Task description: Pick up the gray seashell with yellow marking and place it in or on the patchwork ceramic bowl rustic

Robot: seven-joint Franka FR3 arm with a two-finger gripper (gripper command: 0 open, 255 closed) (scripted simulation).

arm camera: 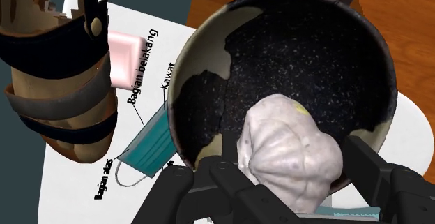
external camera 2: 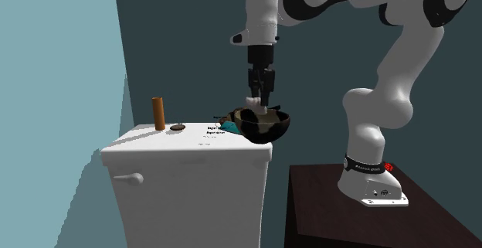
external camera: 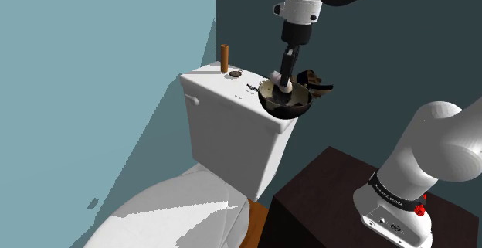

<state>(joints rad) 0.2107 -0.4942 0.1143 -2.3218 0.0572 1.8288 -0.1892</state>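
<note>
Your gripper (arm camera: 286,165) is clamped on the gray seashell (arm camera: 289,149), whose yellow mark shows in the wrist view. The patchwork bowl (arm camera: 314,55) lies directly beneath, so release looks close. The second exterior view adds height: the shell hangs near rim level, with the bowl at the toilet tank's (external camera 2: 185,161) edge.

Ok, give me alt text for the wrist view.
The black claw clasps a pale grey seashell with a yellow spot over a dark speckled bowl with cream patches. Beside the bowl lie a teal face mask and a brown sandal with black straps.
</note>
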